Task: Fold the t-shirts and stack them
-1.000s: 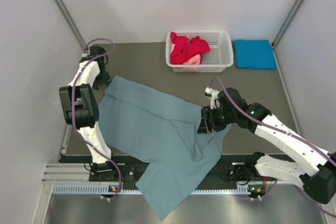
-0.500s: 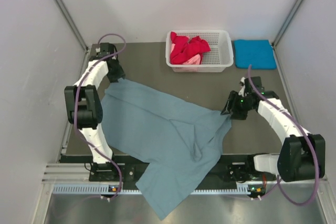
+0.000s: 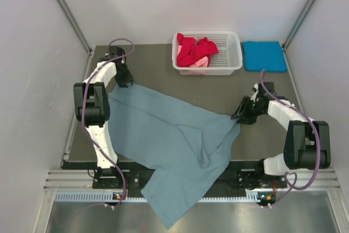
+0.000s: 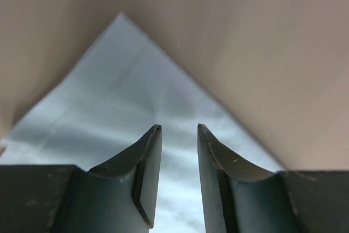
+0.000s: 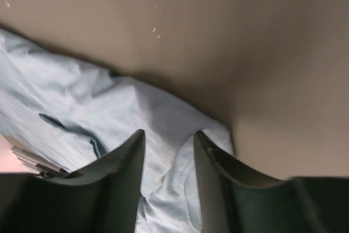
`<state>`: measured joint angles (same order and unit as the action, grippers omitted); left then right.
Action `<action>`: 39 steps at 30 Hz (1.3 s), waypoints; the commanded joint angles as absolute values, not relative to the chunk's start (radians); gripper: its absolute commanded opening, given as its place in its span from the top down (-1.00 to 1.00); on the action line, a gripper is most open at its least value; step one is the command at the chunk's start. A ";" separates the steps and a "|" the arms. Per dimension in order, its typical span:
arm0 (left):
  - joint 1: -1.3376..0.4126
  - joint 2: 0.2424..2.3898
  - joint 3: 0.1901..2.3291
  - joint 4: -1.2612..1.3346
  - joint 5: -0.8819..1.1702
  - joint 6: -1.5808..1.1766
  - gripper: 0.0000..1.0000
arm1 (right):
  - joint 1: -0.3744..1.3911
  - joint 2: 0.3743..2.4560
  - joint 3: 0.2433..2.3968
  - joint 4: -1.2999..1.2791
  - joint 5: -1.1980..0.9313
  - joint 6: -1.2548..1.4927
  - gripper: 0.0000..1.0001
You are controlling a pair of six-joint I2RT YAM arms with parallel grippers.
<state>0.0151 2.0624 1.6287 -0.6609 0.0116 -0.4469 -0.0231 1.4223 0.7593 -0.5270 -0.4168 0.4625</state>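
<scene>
The large grey-blue t-shirt (image 3: 158, 135) lies spread across the table, and its lower part hangs over the near edge. My left gripper (image 3: 125, 79) hovers at its far left corner. In the left wrist view that gripper (image 4: 179, 127) stands open by a narrow gap over the cloth corner (image 4: 117, 83). My right gripper (image 3: 240, 115) is at the shirt's right corner. Seen from the right wrist, the gripper (image 5: 169, 133) is open and straddles a bunched fold of the cloth (image 5: 163, 118). A folded turquoise t-shirt (image 3: 264, 56) lies at the far right.
A white lattice basket (image 3: 235, 53) stands at the back centre and holds a crumpled red t-shirt (image 3: 193, 48) over a pink one (image 3: 198, 64). White walls close in the left and right sides. Bare table (image 3: 262, 91) shows around the right arm.
My right arm swung out from above the shirt's right side to its right corner, and that corner now reaches further right. My left gripper shifted right along the far left corner. Both jaws have narrowed.
</scene>
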 commanded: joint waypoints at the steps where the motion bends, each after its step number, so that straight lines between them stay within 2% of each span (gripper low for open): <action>1: 0.015 2.108 1.727 -0.660 0.012 -0.440 0.25 | -0.055 1.459 0.785 -0.442 -0.428 0.460 0.24; 4: 0.015 2.144 1.778 -0.676 0.012 -0.443 0.26 | -0.077 1.485 0.801 -0.442 -0.391 0.439 0.46; 5: 0.015 2.152 1.787 -0.680 0.012 -0.446 0.26 | -0.083 1.496 0.801 -0.440 -0.384 0.430 0.59; 6: 0.014 2.151 1.798 -0.680 0.014 -0.449 0.26 | -0.093 1.500 0.804 -0.443 -0.368 0.426 0.85; 7: 0.015 2.152 1.799 -0.680 0.009 -0.452 0.26 | -0.098 1.509 0.805 -0.440 -0.361 0.425 0.98; 8: 0.015 2.146 1.801 -0.680 0.011 -0.454 0.26 | -0.103 1.512 0.808 -0.445 -0.321 0.426 1.00; 16: 0.017 2.146 1.842 -0.693 -0.067 -0.439 0.24 | -0.118 1.514 0.828 -0.385 -0.249 0.460 1.00; 24: 0.020 2.163 1.873 -0.721 -0.069 -0.403 0.25 | -0.117 1.569 0.957 -0.408 -0.206 0.379 1.00; 33: 0.020 2.172 1.879 -0.722 0.026 -0.449 0.30 | -0.117 1.770 1.201 -0.426 -0.207 0.399 1.00; 39: 0.020 2.161 1.878 -0.746 0.015 -0.453 0.31 | -0.118 1.943 1.445 -0.466 -0.166 0.403 1.00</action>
<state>0.0170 2.1696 1.8389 -0.7269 0.0059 -0.4431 -0.0967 1.8893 1.3296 -0.4908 -0.2245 0.4046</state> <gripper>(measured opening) 0.346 0.009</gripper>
